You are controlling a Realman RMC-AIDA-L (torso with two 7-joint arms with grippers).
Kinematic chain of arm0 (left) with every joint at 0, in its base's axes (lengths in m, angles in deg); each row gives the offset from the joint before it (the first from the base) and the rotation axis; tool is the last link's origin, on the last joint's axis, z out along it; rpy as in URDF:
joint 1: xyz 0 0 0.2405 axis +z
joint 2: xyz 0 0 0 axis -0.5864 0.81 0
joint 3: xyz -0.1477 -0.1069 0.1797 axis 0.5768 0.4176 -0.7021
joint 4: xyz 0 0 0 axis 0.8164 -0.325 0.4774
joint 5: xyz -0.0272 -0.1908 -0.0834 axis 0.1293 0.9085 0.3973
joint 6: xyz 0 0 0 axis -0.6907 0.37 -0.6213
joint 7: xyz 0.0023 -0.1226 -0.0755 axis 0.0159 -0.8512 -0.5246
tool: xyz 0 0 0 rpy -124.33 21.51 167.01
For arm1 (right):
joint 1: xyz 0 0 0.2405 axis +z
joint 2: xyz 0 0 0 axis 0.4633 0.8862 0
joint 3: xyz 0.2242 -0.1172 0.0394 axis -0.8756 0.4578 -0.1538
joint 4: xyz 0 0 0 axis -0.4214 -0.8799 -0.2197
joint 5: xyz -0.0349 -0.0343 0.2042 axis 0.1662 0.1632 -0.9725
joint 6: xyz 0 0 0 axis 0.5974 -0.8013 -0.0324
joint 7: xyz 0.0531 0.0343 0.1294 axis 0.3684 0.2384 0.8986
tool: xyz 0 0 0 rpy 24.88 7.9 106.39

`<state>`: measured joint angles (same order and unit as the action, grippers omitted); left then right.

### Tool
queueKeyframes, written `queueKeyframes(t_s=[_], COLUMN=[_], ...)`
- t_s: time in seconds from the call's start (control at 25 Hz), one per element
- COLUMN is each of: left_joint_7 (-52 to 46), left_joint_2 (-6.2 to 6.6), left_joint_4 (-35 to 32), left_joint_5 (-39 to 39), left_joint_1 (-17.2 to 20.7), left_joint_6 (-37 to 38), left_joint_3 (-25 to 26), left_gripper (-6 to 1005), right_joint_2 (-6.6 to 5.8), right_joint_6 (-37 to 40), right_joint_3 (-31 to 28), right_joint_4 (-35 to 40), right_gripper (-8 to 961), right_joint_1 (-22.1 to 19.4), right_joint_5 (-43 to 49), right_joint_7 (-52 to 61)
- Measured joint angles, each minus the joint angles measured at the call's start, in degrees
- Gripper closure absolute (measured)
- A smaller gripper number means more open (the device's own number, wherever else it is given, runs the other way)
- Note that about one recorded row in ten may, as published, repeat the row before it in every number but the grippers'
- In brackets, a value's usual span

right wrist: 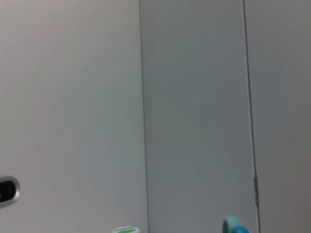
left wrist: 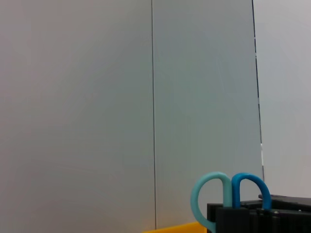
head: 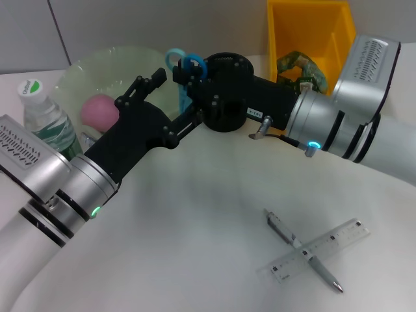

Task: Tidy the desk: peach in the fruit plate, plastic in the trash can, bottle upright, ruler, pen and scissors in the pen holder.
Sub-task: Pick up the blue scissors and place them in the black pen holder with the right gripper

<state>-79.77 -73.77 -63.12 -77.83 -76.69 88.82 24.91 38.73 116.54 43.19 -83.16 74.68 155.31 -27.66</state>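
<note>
Beside the black pen holder, near its left rim, the scissors stand handles-up with the two blue loops uppermost. The right gripper is clamped on them just below the loops; the left wrist view confirms black fingers closed under the handles. The left gripper sits just beside, spread and holding nothing.

Handling judgement: the scissors are light and rigid, with smooth plastic loops that may slip; a hold at the neck below the loops looks soundest, blades pointing down for entry.

On the near table, the pen and clear ruler lie crossed, touching. Both appear thin, stiff and flat to the surface, so mid-shaft pinches seem advisable.

The peach lies in the fruit plate; the bottle stands upright.
</note>
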Motion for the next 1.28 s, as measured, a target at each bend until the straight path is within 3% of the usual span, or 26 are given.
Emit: queueKeyframes(t_s=[0.12, 0.28, 0.56, 0.72, 0.76, 0.92, 1.28], left_joint_7=[-2.2, -7.8, -24.6, -24.6, -34.1, -42.2, -45.4], left_joint_2=[0.05, 0.31, 0.59, 0.59, 0.68, 0.79, 0.83], left_joint_4=[-0.4, -2.4, -13.5, -13.5, -20.8, -26.7, -27.8], left_joint_5=[-0.5, -3.7, -16.5, -16.5, -20.5, -20.9, -20.9], left_joint_1=[0.1, 1.1, 6.9, 6.9, 9.4, 12.6, 13.4], left_joint_6=[0.0, 0.5, 9.0, 9.0, 14.6, 16.8, 16.9], left_joint_3=[-0.5, -0.8, -1.7, -1.7, -4.8, -8.8, -8.9], left_gripper=[191, 192, 193, 194, 195, 195, 197], right_joint_2=[-0.02, -0.32, -0.49, -0.52, -0.52, -0.44, -0.3], right_joint_6=[0.2, 0.8, 1.0, -2.0, -2.0, -6.5, -11.9], right_joint_3=[-0.4, -0.5, -0.5, -0.6, -0.6, -0.3, 0.2], right_joint_4=[0.3, 1.1, 7.1, 8.5, 8.5, 8.9, 9.0], right_gripper=[868, 859, 843, 835, 832, 823, 804], right_joint_1=[-0.5, -1.4, -3.4, -2.8, -2.8, -1.3, 0.3], right_joint_5=[-0.4, -2.7, -8.6, -11.4, -11.4, -13.6, -14.2], right_joint_7=[0.3, 0.8, 5.9, 6.4, 6.4, 6.2, 5.9])
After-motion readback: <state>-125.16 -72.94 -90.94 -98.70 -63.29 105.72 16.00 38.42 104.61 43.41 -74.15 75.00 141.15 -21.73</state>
